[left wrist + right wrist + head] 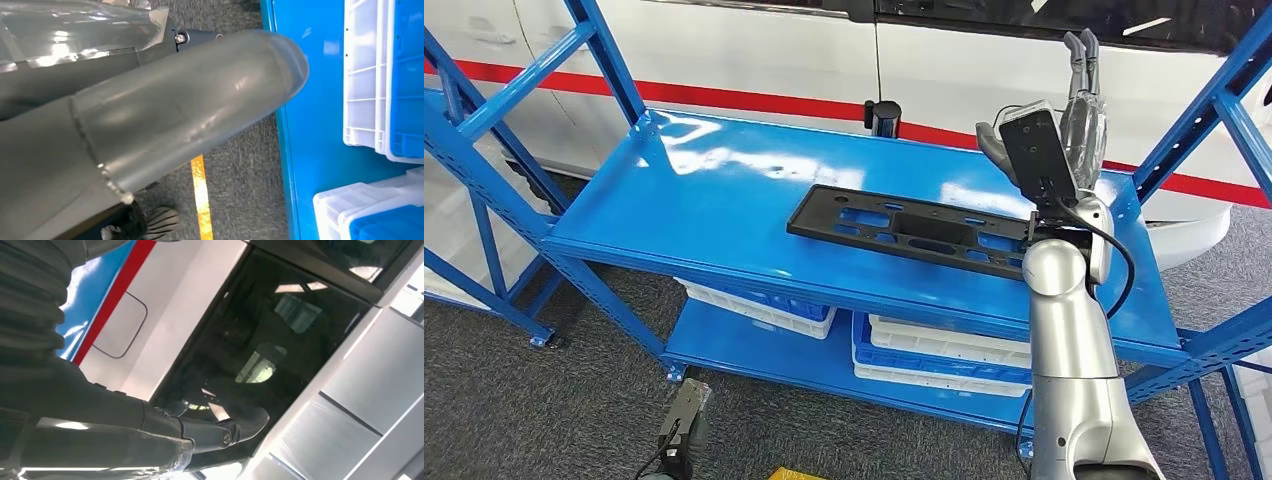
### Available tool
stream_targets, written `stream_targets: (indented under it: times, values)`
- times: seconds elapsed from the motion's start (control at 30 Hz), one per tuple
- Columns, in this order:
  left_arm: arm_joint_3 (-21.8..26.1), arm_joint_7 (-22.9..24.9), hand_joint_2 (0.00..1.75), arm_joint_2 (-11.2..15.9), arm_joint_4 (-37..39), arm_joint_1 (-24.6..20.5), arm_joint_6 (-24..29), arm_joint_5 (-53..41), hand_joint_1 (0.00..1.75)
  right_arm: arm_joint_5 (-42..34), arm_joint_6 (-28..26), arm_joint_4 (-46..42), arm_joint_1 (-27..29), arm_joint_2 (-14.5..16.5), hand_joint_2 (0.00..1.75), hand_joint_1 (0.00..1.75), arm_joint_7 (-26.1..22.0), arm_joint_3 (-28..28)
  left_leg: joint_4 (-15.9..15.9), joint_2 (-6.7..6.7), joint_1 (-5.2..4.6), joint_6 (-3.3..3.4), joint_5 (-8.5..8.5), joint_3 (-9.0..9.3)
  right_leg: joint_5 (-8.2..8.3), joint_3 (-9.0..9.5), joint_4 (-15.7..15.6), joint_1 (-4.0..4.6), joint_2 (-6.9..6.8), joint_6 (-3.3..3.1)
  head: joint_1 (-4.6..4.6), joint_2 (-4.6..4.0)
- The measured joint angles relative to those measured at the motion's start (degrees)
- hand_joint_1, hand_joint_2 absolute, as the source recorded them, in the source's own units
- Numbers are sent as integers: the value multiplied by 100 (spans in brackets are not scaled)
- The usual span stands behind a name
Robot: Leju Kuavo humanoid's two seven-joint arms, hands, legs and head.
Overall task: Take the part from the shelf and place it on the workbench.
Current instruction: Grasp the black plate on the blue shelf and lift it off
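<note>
A long flat black part [904,230] with several cut-outs lies on the top level of the blue shelf [714,190], right of centre. My right hand [1079,120] is raised above the shelf's right end, fingers pointing up and close together, holding nothing. My right forearm [1059,300] covers the part's right end. In the right wrist view the right hand [150,430] is seen against a vehicle's dark window [280,340]. My left hand [682,425] hangs low beside the shelf's front left leg, empty, with its thick grey thumb [190,105] close up in the left wrist view.
White and blue bins [764,300] [944,355] fill the lower shelf level; they also appear as bins [380,75]. A small black cylinder [883,117] stands at the shelf's back edge. Blue uprights [1214,110] frame both sides. A white vehicle with a red stripe [754,100] is behind. A yellow floor line [202,200] runs beside the shelf.
</note>
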Motion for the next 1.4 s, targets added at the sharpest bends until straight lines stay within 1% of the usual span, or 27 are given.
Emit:
stream_targets:
  times: [0.03, 0.07, 0.1, 0.13, 0.17, 0.23, 0.3, 0.4, 0.43, 0.57, 0.63, 0.7, 0.97, 1.1, 1.3, 1.4]
  values:
    - [-34, 12, 0, 2, 1, 0, -1, -33, 0, 22, 4, -37, 2, -16, 175, 0, 20, -6, 6, 0, -9, -27, -24, 4, 120, 104, -286, 12, -8, -40, 1, 1]
    - [-68, 22, 0, 5, 1, 1, -6, -65, 0, 49, 15, -80, 13, -32, 175, 0, 47, -9, 19, 3, -16, -56, -38, 6, 200, 157, -436, 19, -13, -94, -3, 1]
    - [-97, 32, 0, 8, 2, 6, -13, -94, 0, 80, 35, -124, 31, -49, 175, 0, 76, -10, 36, 6, -25, -71, -60, -4, 237, 176, -467, 22, -12, -147, -5, 1]
    - [-127, 44, 0, 16, 4, 13, -20, -122, 0, 120, 75, -178, 54, -68, 175, 0, 110, -13, 49, 12, -23, -35, -78, -12, 262, 201, -470, 20, -7, -173, -8, 0]
    - [-157, 58, 0, 28, 7, 20, -27, -147, 0, 167, 133, -246, 81, -91, 175, 0, 147, -12, 67, 18, -22, 14, -87, -12, 304, 216, -472, 14, 1, -172, -10, 0]
    - [-204, 88, 0, 56, 14, 33, -25, -181, 0, 297, 309, -411, 119, -158, 175, 0, 242, 15, 67, 33, -18, 115, -103, -2, 307, 226, -466, 18, 20, -164, -13, 1]
    - [-232, 124, 0, 81, 24, 44, 1, -190, 0, 455, 511, -601, 147, -255, 175, 0, 362, 94, 38, 43, -17, 117, -106, 13, 296, 228, -465, 22, 33, -173, -13, 1]
    - [-259, 200, 0, 146, 36, 98, 106, -165, 0, 653, 718, -935, 280, -456, 175, 0, 518, 277, 3, 49, -15, 94, -111, 35, 284, 230, -466, 29, 37, -191, -13, 1]
    - [-260, 219, 0, 170, 40, 129, 142, -155, 0, 702, 761, -1067, 370, -524, 175, 0, 550, 345, -4, 50, -12, 71, -113, 39, 279, 230, -465, 33, 37, -198, -13, 1]
    - [-256, 214, 0, 260, 66, 267, 209, -78, 0, 872, 875, -1630, 865, -781, 175, 0, 583, 740, -24, 51, 4, -56, -118, 47, 268, 231, -464, 48, 37, -217, -10, 2]
    - [-250, 190, 0, 295, 82, 320, 220, -44, 0, 920, 884, -1839, 1077, -864, 175, 0, 583, 977, -26, 52, 9, -99, -119, 48, 266, 231, -463, 51, 38, -219, -10, 1]
    - [-245, 173, 0, 317, 94, 356, 222, -36, 0, 941, 884, -1973, 1199, -921, 175, 0, 583, 1138, -26, 50, 10, -127, -118, 48, 265, 230, -463, 52, 36, -221, -10, 1]
    - [-206, 153, 0, 344, 126, 412, 263, 25, 0, 959, 892, -2183, 1314, -1050, 175, 0, 573, 1419, -23, 49, -13, -130, -116, 47, 264, 235, -463, 26, 35, -221, -8, 1]
    - [-150, 99, 0, 365, 138, 455, 297, 99, 0, 1013, 965, -2214, 1410, -1050, 175, 0, 526, 1691, -23, 49, -19, -127, -119, 47, 264, 236, -463, 18, 36, -220, -9, 2]
    - [-50, 119, 0, 380, 151, 515, 341, 137, 0, 1281, 1195, -2112, 1498, -917, 175, 0, 626, 2303, -23, 48, -20, -127, -122, 43, 262, 233, -463, 19, 34, -218, -8, 1]
    - [-23, 156, 0, 379, 152, 515, 337, 99, 0, 1447, 1244, -1724, 1457, -786, 175, 0, 757, 2551, -24, 48, -20, -128, -122, 43, 262, 234, -463, 20, 35, -218, -9, 1]
